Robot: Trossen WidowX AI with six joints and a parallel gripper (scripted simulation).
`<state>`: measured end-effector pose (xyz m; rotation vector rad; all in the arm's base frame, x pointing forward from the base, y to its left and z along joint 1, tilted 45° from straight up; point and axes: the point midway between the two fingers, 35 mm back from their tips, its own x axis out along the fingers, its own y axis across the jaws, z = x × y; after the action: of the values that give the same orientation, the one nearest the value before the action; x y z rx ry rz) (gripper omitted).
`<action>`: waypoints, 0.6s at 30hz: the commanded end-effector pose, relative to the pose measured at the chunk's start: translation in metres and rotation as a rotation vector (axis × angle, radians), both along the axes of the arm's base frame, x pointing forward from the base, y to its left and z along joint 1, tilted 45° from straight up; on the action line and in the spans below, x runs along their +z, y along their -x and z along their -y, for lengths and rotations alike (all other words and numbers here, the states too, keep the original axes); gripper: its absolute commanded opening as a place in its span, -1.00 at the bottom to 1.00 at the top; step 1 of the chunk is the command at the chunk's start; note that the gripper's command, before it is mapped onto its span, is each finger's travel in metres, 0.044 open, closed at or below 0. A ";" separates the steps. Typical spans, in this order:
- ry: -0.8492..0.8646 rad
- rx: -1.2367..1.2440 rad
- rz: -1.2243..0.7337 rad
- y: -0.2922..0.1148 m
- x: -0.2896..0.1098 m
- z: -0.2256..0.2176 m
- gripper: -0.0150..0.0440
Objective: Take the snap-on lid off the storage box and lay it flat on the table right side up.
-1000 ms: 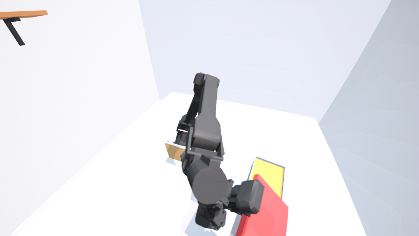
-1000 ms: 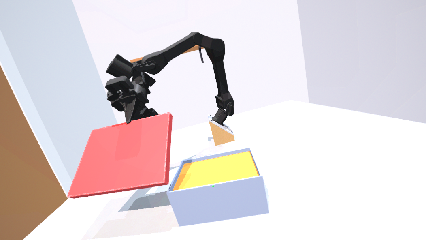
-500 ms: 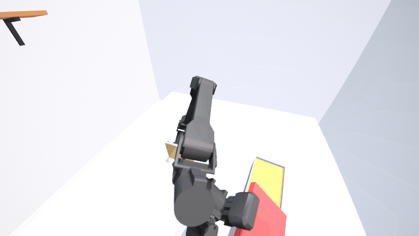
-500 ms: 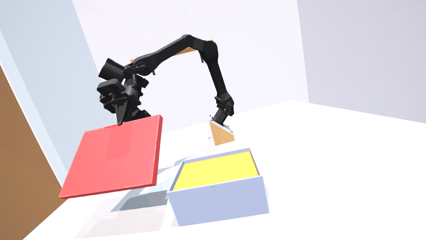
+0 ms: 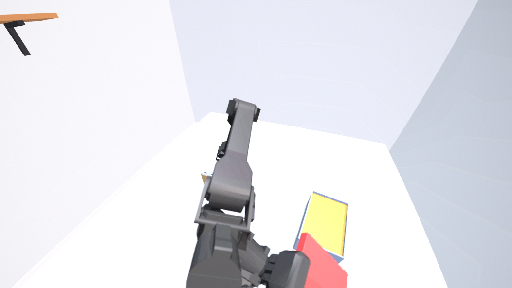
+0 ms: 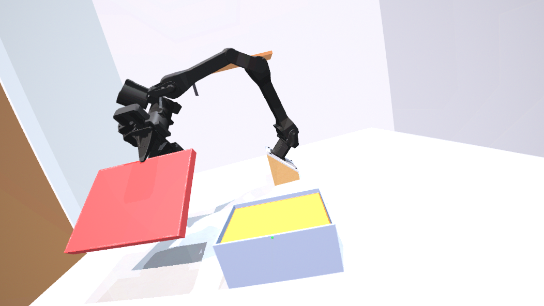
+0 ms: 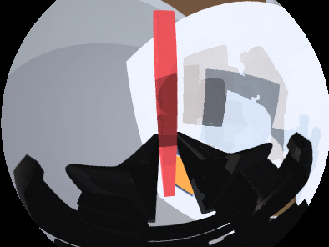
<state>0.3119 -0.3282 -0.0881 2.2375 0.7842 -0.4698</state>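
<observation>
The red square lid (image 5: 322, 263) (image 6: 136, 201) (image 7: 165, 70) hangs in the air, tilted, to the left of the storage box in the exterior view. My gripper (image 6: 146, 154) (image 7: 167, 136) is shut on the lid's far edge; in the wrist view the lid shows edge-on as a red strip between the fingers. The pale blue storage box (image 6: 281, 253) (image 5: 343, 229) stands open on the white table (image 6: 418, 213) (image 5: 125, 222), its yellow inside (image 6: 277, 215) (image 5: 323, 222) uncovered. The lid is clear of the box and well above the table.
The arm's tan base block (image 6: 283, 171) stands behind the box. A brown panel (image 6: 23, 197) borders the table's left edge. An orange wall shelf (image 5: 28, 17) hangs high up. The lid's shadow (image 6: 171, 257) lies on the table left of the box.
</observation>
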 end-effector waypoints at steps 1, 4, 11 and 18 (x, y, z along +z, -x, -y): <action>0.005 -0.004 0.012 0.002 -0.002 0.008 -0.49; 0.005 -0.004 0.012 0.002 -0.003 0.008 -0.49; 0.004 -0.004 0.013 0.002 -0.007 0.000 -0.49; 0.004 -0.004 0.013 0.001 -0.012 -0.006 -0.49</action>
<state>0.3097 -0.3249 -0.0995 2.2310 0.7763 -0.4684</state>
